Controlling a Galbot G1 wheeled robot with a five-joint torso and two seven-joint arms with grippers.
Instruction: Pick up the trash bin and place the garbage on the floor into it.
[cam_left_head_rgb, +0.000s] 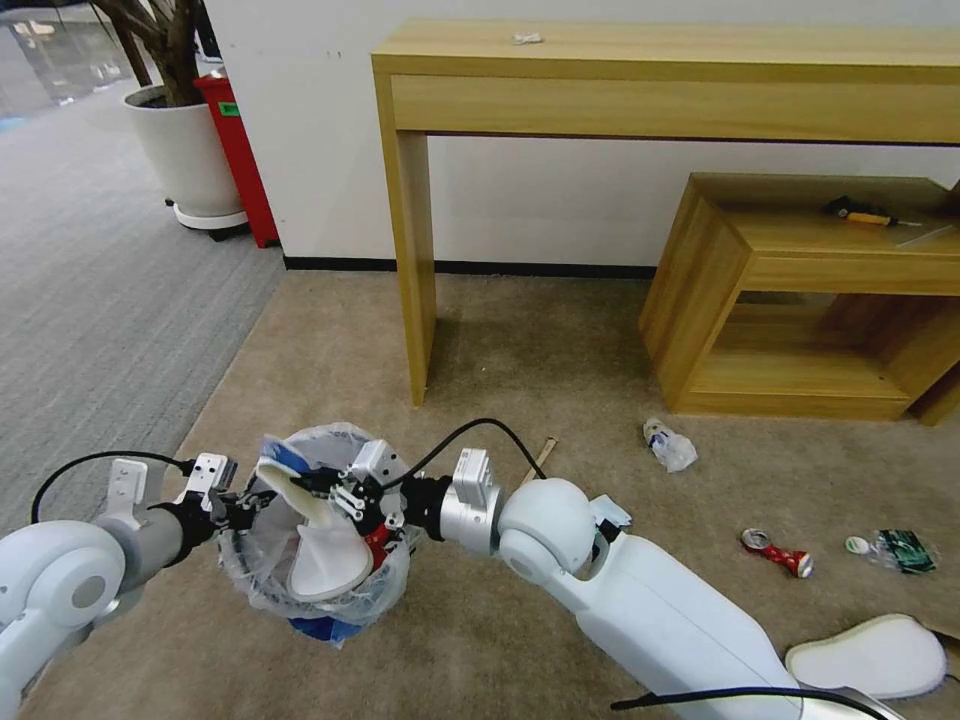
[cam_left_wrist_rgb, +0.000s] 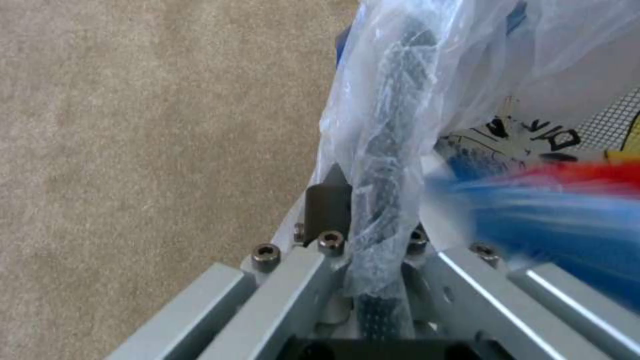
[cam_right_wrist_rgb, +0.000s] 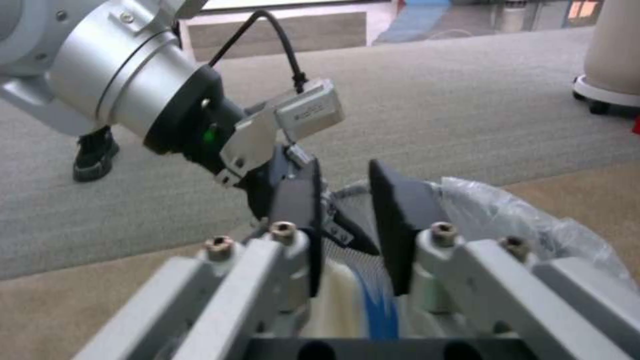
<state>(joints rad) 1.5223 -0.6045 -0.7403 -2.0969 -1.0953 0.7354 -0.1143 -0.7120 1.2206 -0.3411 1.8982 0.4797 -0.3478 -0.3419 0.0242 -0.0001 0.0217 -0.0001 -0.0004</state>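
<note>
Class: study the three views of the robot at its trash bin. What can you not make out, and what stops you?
- Trash bin contents, head view: white insole and right pincer cover them.
- Blue-red object, left wrist view: blurred.
- Second insole, head view: partly behind the right arm.
- Item on the tall table: too small.
</note>
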